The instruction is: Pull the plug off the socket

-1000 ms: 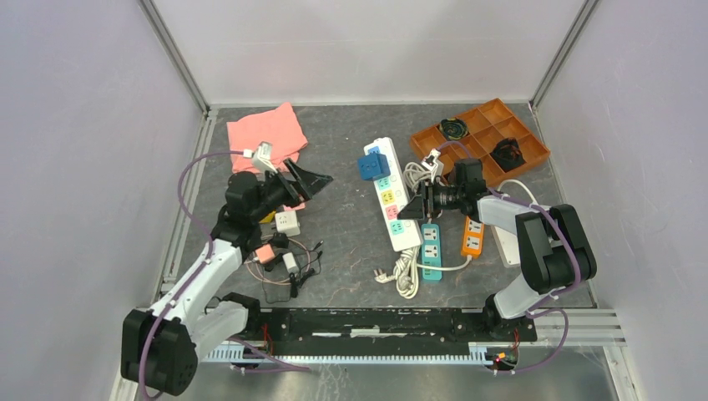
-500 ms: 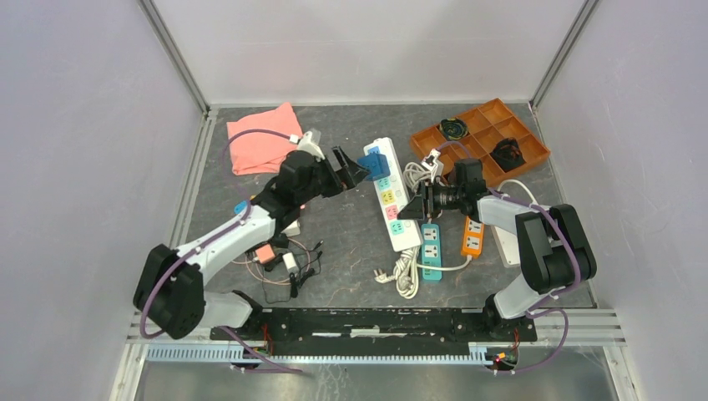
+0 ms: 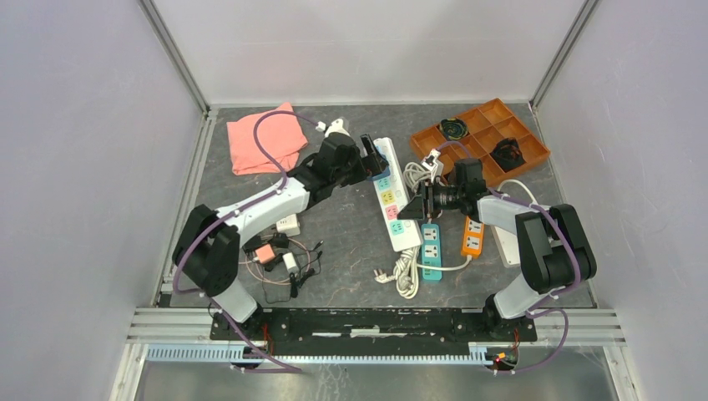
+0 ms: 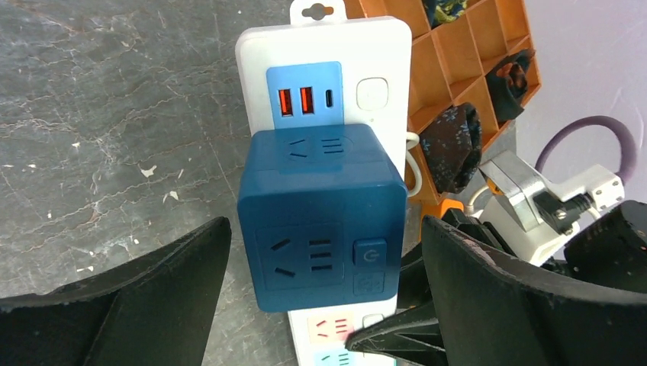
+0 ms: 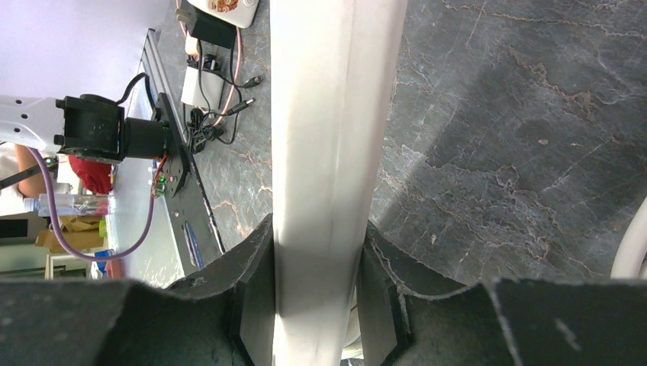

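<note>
Left pincer (image 4: 324, 236) spread wide, fingers (image 4: 152, 290) flanking blue cube plug (image 4: 320, 221) on both sides. Plug seated on far end of socket (image 3: 389, 196), just below its USB face. Socket lies lengthwise mid-tabletop (image 3: 342, 225). Right pincer (image 5: 317, 282) pinching socket through its thickness near near end, one finger pressed on outlet face, the other on underside. Teal strip (image 3: 431, 244) just right of socket. Orange tray (image 3: 480, 134) far right.

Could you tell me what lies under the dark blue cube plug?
The long white power strip: its blue USB panel and a teal outlet flank the dark blue cube plug. The outlet beneath is covered.
</note>
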You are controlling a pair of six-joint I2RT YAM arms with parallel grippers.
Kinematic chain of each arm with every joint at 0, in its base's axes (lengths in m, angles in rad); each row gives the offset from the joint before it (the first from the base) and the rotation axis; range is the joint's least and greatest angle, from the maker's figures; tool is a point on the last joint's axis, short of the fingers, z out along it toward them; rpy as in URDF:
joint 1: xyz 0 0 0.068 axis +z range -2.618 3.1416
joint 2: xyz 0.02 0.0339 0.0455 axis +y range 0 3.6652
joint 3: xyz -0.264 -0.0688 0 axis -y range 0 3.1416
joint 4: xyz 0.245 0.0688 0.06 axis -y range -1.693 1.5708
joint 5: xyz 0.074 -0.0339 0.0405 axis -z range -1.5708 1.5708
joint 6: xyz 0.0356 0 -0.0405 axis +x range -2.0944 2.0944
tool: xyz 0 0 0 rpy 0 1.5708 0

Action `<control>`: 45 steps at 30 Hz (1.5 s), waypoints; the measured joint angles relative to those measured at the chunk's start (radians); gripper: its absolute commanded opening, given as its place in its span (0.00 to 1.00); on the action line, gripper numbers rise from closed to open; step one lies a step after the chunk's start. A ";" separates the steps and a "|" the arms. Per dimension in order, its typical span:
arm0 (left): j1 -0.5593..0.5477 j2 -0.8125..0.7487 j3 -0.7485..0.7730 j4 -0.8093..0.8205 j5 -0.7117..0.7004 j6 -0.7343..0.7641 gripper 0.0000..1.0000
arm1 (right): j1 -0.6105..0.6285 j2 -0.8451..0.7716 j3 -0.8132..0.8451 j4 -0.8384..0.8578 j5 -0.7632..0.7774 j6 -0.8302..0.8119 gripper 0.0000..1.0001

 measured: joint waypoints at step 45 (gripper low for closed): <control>-0.048 0.067 0.045 0.002 -0.013 -0.021 0.02 | 0.000 0.005 0.000 0.039 -0.051 -0.061 0.91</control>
